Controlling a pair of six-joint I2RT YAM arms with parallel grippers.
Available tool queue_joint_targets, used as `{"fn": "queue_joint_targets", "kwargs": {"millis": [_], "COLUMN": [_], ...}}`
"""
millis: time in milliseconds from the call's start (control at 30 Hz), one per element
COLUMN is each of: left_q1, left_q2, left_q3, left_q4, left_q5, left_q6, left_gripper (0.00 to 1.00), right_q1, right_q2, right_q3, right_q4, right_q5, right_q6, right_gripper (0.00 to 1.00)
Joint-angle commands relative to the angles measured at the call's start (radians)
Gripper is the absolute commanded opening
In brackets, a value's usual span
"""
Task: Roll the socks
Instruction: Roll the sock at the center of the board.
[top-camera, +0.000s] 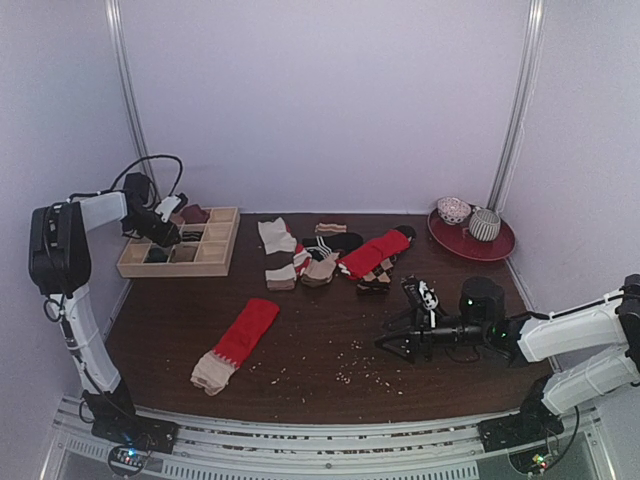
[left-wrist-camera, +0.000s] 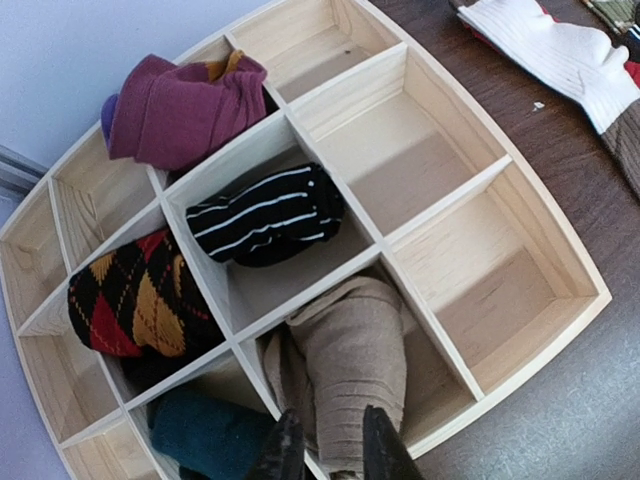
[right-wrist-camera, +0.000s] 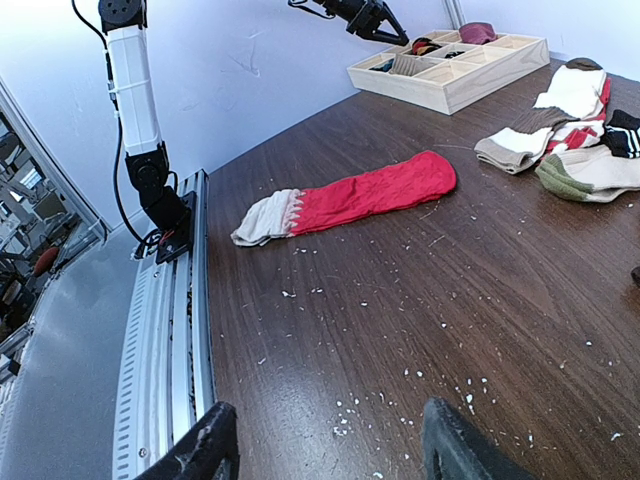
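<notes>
Illumination: bright, even, diffuse from overhead; pale walls slightly washed out.
Shadows: soft and short beneath the red sock (right-wrist-camera: 348, 197).
Glare: dull sheen on the table (right-wrist-camera: 330, 330), upper left.
Distortion: wooden tray (left-wrist-camera: 520, 380) bows strongly in the left wrist view.
Focus: nearest foreground soft at lower edges.

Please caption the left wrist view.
Jaws of the left gripper over a tan sock in a wooden tray, beside a striped roll.

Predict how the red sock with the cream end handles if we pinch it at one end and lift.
Likely floppy: the red sock lies flat and limp on the table, so it would probably drape from a pinch. Probably light, since it looks like thin knit fabric. Pushed, it would more likely bunch than slide; it won't roll or tip as it lies.
</notes>
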Motion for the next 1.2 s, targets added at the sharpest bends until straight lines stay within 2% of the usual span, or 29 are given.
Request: {"fn": "queue_joint_targets", "kwargs": {"millis": [0, 100, 267, 500, 733, 933, 1167], "left_q1": [0.008, 0.008, 0.007, 0.006, 0.004, -0.010, -0.110], "left_q2": [0.012, 0.016, -0.011, -0.017, -0.004, 0.031, 0.165], "left_q3": [0.032, 0.026, -0.016, -0.070, -0.072, -0.023, 0.084], "left_q4": [-0.050, -0.074, -0.089, -0.089, -0.089, -0.117, -0.221], "left_q5": [0.005, 0.013, 0.060, 0.058, -0.072, -0.209, -0.390], "left_q6": [0.018, 0.021, 0.017, 0.011, -0.043, -0.104, -0.095], "left_gripper": [0.19, 0.15, 0.14, 0.11, 0.00, 0.00, 0.00], "right_q1": [-0.007, -0.008, -0.008, -0.008, -0.008, -0.008, -0.008], "right_q2": [-0.005, -0.001, 0.005, 0.011, 0.000, 0.000, 0.030], "right_q3": [-0.007, -0.006, -0.006, -0.009, -0.011, -0.013, -0.010], "right_q4": [0.019, 0.021, 0.029, 0.042, 0.044, 0.043, 0.066], "right_q5": [-0.015, -0.015, -0.016, -0.019, -0.018, -0.019, -0.027], "right_q6": [0.015, 0.017, 0.022, 0.030, 0.033, 0.033, 0.042], "right_gripper": [0.63, 0.63, 0.63, 0.63, 0.63, 0.63, 0.63]}}
